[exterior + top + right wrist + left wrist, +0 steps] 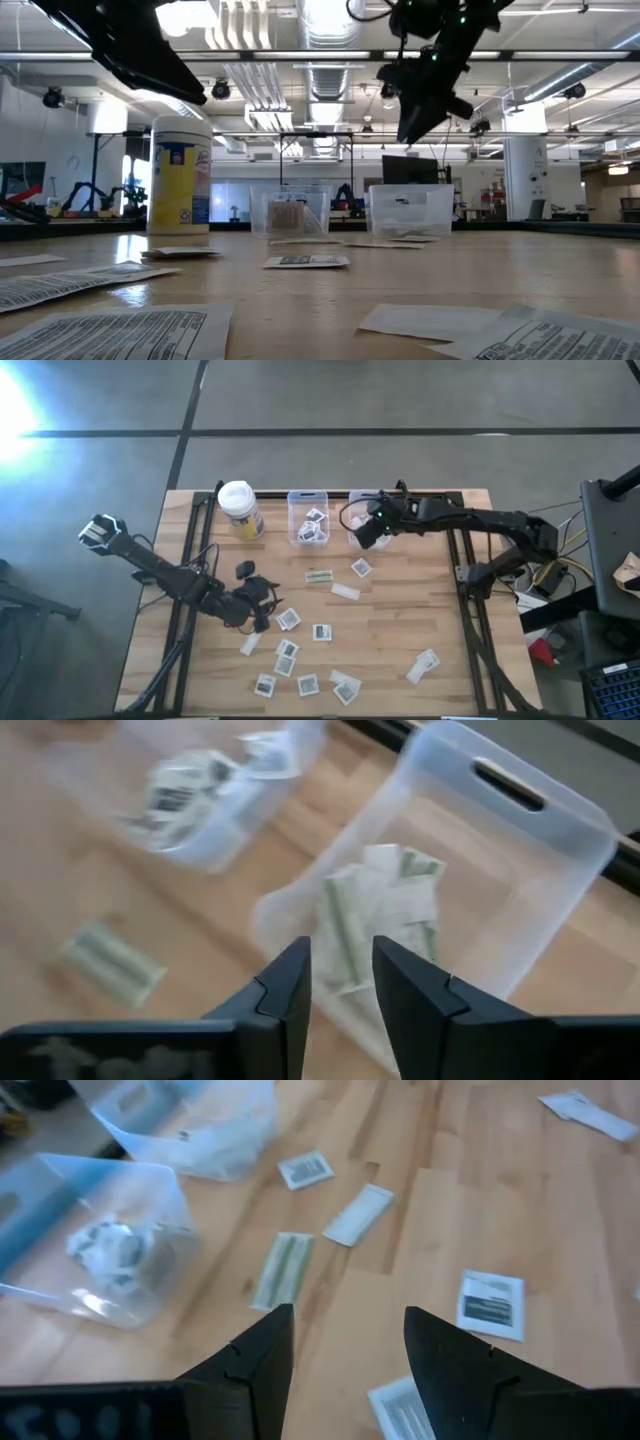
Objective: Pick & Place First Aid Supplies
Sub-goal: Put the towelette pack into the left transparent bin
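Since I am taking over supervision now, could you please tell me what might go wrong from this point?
1. The right claw is closing over the right-hand clear bin, close to its near wall; moving off low could nudge the bin.
2. The left claw is part open well above the table, with square packets crowded nearby; a grab might catch two or push one aside.
3. The greenish strip lies flat, so the fingers may slide over it.

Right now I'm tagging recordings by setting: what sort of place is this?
Probably a robotics lab or workshop: a wooden worktable on a concrete floor, other robot arms at benches behind, and exposed ceiling ducts with strip lights.
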Controlling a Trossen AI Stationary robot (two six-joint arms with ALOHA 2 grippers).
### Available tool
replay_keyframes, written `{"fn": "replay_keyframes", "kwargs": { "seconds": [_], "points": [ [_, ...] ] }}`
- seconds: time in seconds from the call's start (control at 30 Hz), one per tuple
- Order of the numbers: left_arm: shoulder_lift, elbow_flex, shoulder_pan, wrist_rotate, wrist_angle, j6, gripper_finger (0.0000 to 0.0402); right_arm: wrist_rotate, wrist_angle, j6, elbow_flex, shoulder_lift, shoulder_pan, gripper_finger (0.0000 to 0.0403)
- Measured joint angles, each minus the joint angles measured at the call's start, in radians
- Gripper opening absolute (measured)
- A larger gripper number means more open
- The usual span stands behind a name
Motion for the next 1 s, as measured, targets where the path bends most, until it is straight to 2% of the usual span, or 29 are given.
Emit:
{"fn": "replay_keyframes", "kwargs": {
  "seconds": [0.2, 0.37, 0.57, 0.73, 1.0],
  "points": [
    [0.000, 0.000, 0.000, 0.078, -0.060, -0.038, 0.0186, 0.005, 0.002, 0.041, -0.032, -0.066, 0.124, 0.0090],
    [0.000, -0.001, 0.000, 0.227, -0.085, -0.032, 0.0186, 0.008, 0.004, 0.101, -0.079, -0.086, 0.228, 0.0076],
    [0.000, -0.004, -0.001, 0.390, -0.086, 0.171, 0.0186, 0.032, 0.009, 0.156, -0.108, -0.075, 0.322, 0.0066],
    [0.024, -0.015, -0.002, 0.408, -0.049, 0.346, 0.0186, 0.044, 0.052, 0.192, -0.133, -0.072, 0.368, 0.0064],
    [0.182, -0.011, -0.003, 0.444, 0.009, 0.522, 0.0186, 0.072, 0.077, 0.204, -0.146, -0.064, 0.385, 0.0073]
  ]
}}
